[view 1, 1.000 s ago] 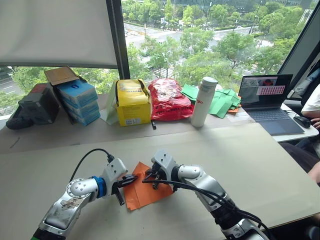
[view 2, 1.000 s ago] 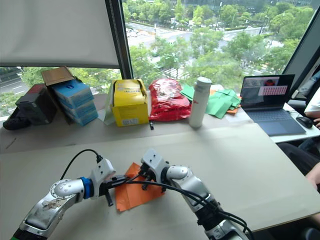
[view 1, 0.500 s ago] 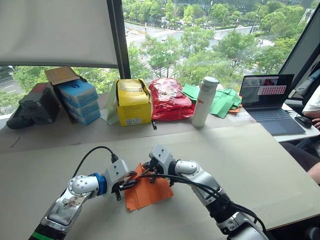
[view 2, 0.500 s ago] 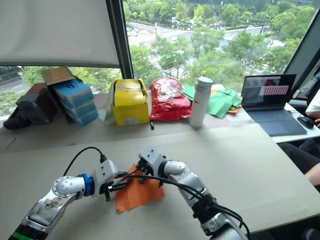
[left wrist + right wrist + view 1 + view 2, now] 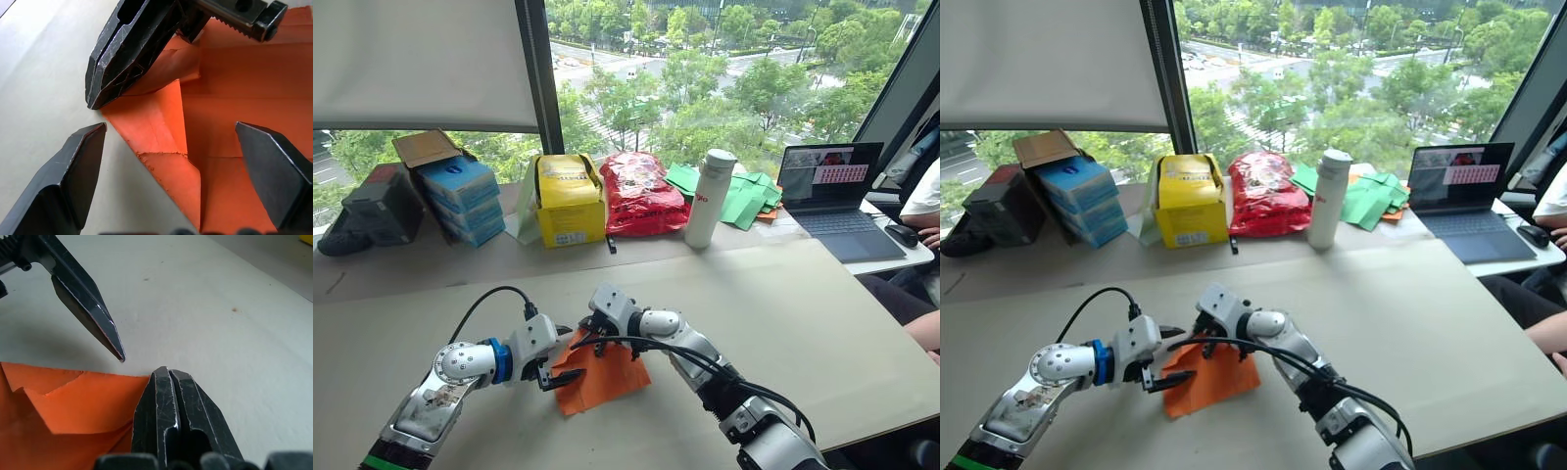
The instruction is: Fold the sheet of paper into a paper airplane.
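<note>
The sheet of paper (image 5: 600, 374) is lying on the pale tabletop (image 5: 803, 313), well in front of the yellow box (image 5: 570, 201) that is standing against the window. It is bright orange, creased, with a small corner flap folded over at its far left edge, plain in the left wrist view (image 5: 156, 122).

The right gripper (image 5: 590, 331) is pressing down on the far left corner of the sheet of paper. Its two black fingers (image 5: 171, 421) are closed tight against each other, tip down at the paper's edge; whether any paper is pinched between them cannot be told.

The left gripper (image 5: 560, 354) is sitting just beside the sheet's left edge, its fingers spread wide apart and holding nothing. One finger (image 5: 73, 171) is lying over bare tabletop off the paper, the other (image 5: 274, 171) is over the orange surface, so the folded corner is lying between them. The right gripper's closed tip is just beyond the left gripper's open span, close to it but not touching.

Behind the sheet of paper, along the window, the red plastic bag (image 5: 641, 194) is leaning just beside the yellow box, and the white bottle (image 5: 703, 199) is standing upright beside the bag. Green paper sheets (image 5: 744, 201) are lying beyond the bottle, next to an open laptop (image 5: 832, 196). Blue boxes (image 5: 460, 196) are stacked on the yellow box's other side.
</note>
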Motion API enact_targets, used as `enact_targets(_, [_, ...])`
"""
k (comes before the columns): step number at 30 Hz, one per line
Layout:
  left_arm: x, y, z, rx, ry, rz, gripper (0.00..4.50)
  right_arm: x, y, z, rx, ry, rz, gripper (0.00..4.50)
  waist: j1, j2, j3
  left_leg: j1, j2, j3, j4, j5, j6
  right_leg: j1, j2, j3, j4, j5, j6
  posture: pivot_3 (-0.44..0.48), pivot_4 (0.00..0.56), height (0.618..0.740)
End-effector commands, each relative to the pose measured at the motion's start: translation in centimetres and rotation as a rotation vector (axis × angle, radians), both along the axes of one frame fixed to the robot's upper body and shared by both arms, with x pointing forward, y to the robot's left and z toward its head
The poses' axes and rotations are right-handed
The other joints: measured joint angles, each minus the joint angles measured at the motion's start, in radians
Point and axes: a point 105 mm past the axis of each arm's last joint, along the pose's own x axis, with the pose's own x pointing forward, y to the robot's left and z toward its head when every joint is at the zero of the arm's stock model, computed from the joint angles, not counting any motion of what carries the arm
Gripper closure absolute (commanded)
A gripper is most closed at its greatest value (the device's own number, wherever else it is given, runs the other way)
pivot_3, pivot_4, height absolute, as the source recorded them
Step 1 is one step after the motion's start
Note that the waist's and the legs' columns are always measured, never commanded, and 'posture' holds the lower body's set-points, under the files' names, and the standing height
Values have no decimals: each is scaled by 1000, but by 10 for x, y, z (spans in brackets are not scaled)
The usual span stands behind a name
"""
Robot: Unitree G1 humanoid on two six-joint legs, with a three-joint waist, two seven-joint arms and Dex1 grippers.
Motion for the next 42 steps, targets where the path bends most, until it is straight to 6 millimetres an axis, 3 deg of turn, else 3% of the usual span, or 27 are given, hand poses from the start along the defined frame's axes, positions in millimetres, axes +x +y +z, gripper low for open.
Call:
enact_targets(1, [9, 20, 17, -95, 24, 135, 37, 0, -3, -11, -48, 38, -10, 4500, -1, 0, 0, 0, 0, 0, 0, 0, 0, 0, 0, 0, 0, 0, 0, 0, 150, 740])
enact_targets(5, [20, 34, 25, -152, 50, 247, 37, -2, -5, -15, -67, 40, -6, 4500, -2, 0, 0, 1, 0, -2, 0, 0, 1, 0, 1, -1, 1, 0, 0, 0, 150, 740])
enact_targets(9, [26, 26, 31, -247, 100, 278, 37, -4, -5, -13, -65, 39, 1, 4500, -3, 0, 0, 1, -1, -2, 0, 2, -3, 0, 1, -1, 2, 0, 0, 0, 150, 740])
enact_targets(12, [32, 19, 35, -296, 112, 295, 889, -5, -5, -13, -64, 40, 3, 4500, -3, -1, 0, 0, -1, -2, 0, 3, -5, 0, 1, -1, 1, 0, 0, 0, 150, 740])
enact_targets(16, [37, -1, 27, -260, 111, 262, 2232, -6, -5, -14, -61, 44, -1, 4500, -3, -1, 0, 0, -1, -2, 0, 3, -5, 0, 1, 0, 1, 0, 0, 0, 150, 740])
enact_targets(22, [41, -11, 13, -178, 112, 256, 4286, -7, -6, -14, -59, 49, -8, 4500, -3, -1, 0, 0, -1, -2, 0, 3, -5, 0, 1, 0, 1, 0, 0, 0, 150, 740])
enact_targets(23, [41, -14, 11, -159, 110, 249, 4456, -7, -6, -14, -58, 49, -9, 4500, -2, -1, 0, 0, -1, -2, 0, 3, -5, 0, 1, 0, 1, 0, 0, 0, 150, 740])
enact_targets(33, [31, -13, -16, -50, 168, 218, 4456, -8, -7, -14, -59, 50, -13, 4500, 7, -1, -1, 1, -1, -2, 0, 3, -5, 1, 0, 0, 2, 0, 0, 0, 150, 740])
enact_targets(42, [13, -2, -24, -44, 217, 230, 4456, -10, -6, -15, -63, 54, -9, 4500, 1, 0, -1, 1, -1, -2, 0, 3, -5, 1, 0, 1, 2, 0, 0, 0, 150, 740])
